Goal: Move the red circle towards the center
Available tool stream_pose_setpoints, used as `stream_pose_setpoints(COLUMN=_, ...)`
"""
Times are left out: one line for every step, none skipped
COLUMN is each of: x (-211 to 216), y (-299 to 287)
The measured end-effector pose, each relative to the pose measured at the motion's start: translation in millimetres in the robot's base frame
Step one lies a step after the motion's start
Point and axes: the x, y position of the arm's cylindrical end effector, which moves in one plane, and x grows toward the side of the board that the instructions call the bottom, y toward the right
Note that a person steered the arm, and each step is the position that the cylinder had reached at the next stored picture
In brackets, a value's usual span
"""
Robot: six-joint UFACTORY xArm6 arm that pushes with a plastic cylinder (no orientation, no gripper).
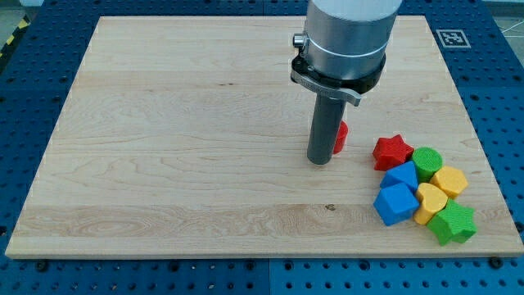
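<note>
Across nearly the whole view: one pale wooden desk [188, 139], plain boarded top, set on a blue perforated base [24, 82] that shows at the edges

Item, arm housing [348, 37]: grey cylinder entering from the view's top, right of centre, with a dark collar below it

Item, rod: dark, straight, upright under the collar; my tip [320, 162] rests on the desk right of centre. No claw is fitted, so nothing is clenched or grasped; the rod only stands against its neighbour

Item, red circle [341, 137]: mostly hidden behind the rod, a red sliver showing just at the rod's right side, touching or all but touching it; its shape cannot be made out from that sliver. It lies right of the desk's centre, apart from the cluster

Item, cluster of seven blocks near the desk's lower right, packed closely:
- red star [391, 152], uppermost left of the group, nearest my tip
- green round block [426, 161], just right of the star
- yellow block [449, 180], at the right edge
- blue block [401, 176], below the star
- blue cube-like block [395, 204], lowest left
- yellow heart-like block [431, 199], mid group
- green star [453, 223], lowest right

Item, printed marker tag [451, 38]: desk's top right corner
</note>
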Motion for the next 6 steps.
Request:
stream_pose_setpoints(x=10, y=2)
stream_pose_setpoints(x=28, y=43)
stream_pose_setpoints(x=28, y=43)
stream_pose_setpoints(x=-4, y=43)
stream_pose_setpoints(x=-40, y=39)
stream_pose_setpoints(x=-74, y=33)
